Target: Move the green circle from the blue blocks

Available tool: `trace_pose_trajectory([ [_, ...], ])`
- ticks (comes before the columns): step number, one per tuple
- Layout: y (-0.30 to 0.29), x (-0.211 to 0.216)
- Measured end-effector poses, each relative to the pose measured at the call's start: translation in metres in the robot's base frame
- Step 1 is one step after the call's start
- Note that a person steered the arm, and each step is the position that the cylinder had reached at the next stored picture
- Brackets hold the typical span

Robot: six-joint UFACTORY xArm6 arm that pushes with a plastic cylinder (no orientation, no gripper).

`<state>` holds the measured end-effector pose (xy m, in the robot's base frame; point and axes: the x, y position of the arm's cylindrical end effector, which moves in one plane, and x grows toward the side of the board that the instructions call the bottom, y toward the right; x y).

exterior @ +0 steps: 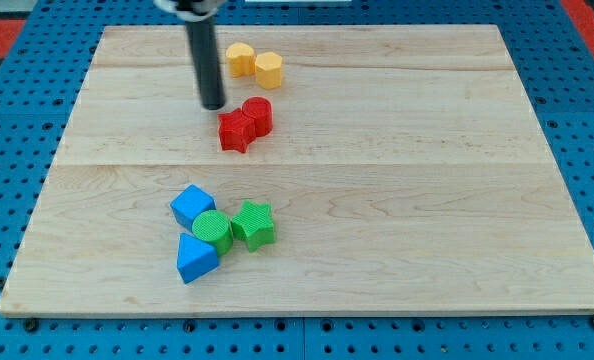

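circle (213,230) between two blocks (192,205)

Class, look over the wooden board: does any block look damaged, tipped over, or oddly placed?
Nothing looks damaged or tipped. The only thing worth noting: the green circle sits wedged between two blue blocks, touching the green star. My tip stands just left of the red blocks.

High oblique view over board (377,150)
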<state>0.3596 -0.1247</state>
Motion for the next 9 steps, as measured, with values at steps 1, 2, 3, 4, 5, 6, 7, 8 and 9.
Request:
trace_pose_trajectory([
  [1,-0.014,0.056],
  [2,0.019,0.094],
  [3,0.051,0.117],
  [4,0.034,0.144],
  [5,0.011,0.146],
  [6,-0.004,0.162],
  [7,-0.005,0.168],
  [8,0.043,0.178],
  [9,0.122,0.178],
])
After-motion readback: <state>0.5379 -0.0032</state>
